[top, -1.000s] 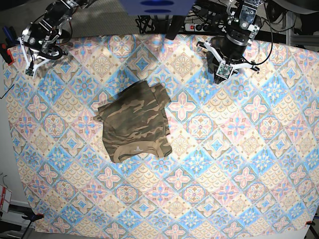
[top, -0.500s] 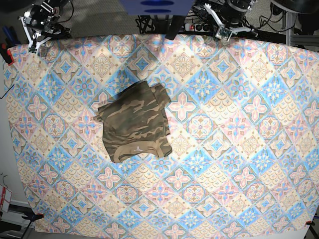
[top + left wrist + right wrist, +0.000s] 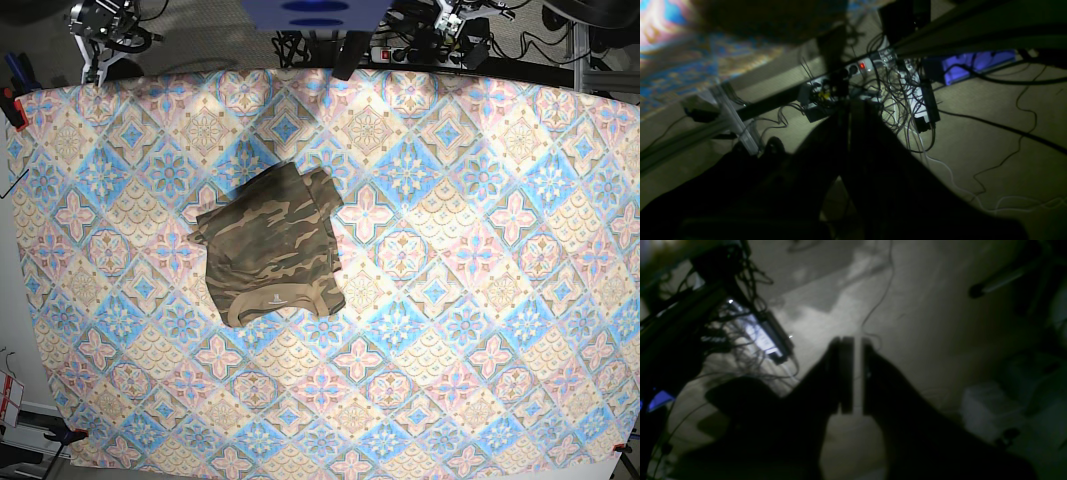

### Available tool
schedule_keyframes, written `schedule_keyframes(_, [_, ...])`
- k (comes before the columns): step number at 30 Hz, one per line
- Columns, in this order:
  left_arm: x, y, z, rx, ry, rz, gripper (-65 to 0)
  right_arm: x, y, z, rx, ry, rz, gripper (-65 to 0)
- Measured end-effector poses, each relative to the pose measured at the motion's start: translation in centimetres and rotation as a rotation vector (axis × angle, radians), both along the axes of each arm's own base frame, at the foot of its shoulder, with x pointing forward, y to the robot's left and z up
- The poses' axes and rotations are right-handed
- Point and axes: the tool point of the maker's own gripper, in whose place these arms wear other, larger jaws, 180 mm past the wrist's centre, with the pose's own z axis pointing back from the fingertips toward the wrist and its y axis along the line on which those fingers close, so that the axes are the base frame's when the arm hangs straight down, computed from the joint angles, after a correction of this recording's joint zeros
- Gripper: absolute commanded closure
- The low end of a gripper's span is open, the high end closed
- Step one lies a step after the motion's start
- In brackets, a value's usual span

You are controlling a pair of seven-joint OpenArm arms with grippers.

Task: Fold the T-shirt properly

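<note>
The T-shirt [image 3: 270, 246] lies in a compact folded bundle a little left of the middle of the worktop, on the tile-patterned cloth [image 3: 480, 300], with its tan neckband and small white label turned toward the near edge and a bunched lump of fabric at its far right corner. Both arms are drawn up at the far edge, well apart from it. The left gripper [image 3: 849, 110] looks down past the worktop at a tangle of cables and a power strip [image 3: 860, 66] on the floor, its jaws pressed together on nothing. The right gripper [image 3: 853, 373] hangs over bare floor, its jaws nearly together with only a thin slit of light between them, also empty. The shirt looks light, limp and soft, so I would expect it to sag and slide out of shape wherever it is not supported. The layers should cling a bit to each other and to the cloth below. If the bundle needs tidying, the best holds seem to be the outer edges and corners of a whole layer, pinched at two spread points, not the loose lump on top. Taking the neckband alone would likely pull the fold open.
</note>
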Motion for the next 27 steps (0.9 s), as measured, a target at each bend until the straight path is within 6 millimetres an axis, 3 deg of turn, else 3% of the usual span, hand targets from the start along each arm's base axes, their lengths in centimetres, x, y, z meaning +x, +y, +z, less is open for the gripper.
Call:
schedule_keyframes(5, [0.7, 1.7, -3.6, 0.042, 0.042, 0.016, 0.0, -1.3, 1.8, -2.8, 0.069, 0.012, -0.022, -3.4])
schedule_keyframes(13, [0.4, 3.9, -8.9, 0.071, 0.158, 0.019, 0.0, 0.9, 5.2, -7.3, 0.177, -0.027, -0.039, -3.4])
schedule_keyframes(19, [0.8, 4.2, -12.4, 0.037, 0.257, 0.029, 0.0, -0.3, 7.6, -9.9, 0.257, -0.030, -0.069, -3.4])
schedule_keyframes(23, [0.5, 4.3, -14.0, 0.006, 0.276, 0.050, 0.0, 0.9, 8.2, -11.4, 0.301, -0.038, -0.084, -3.4])
schedule_keyframes(27, [0.0, 6.0, -15.9, 0.027, 0.314, 0.082, 0.0, 2.1, 7.6, -12.9, 0.245, -0.097, -0.175, -3.4])
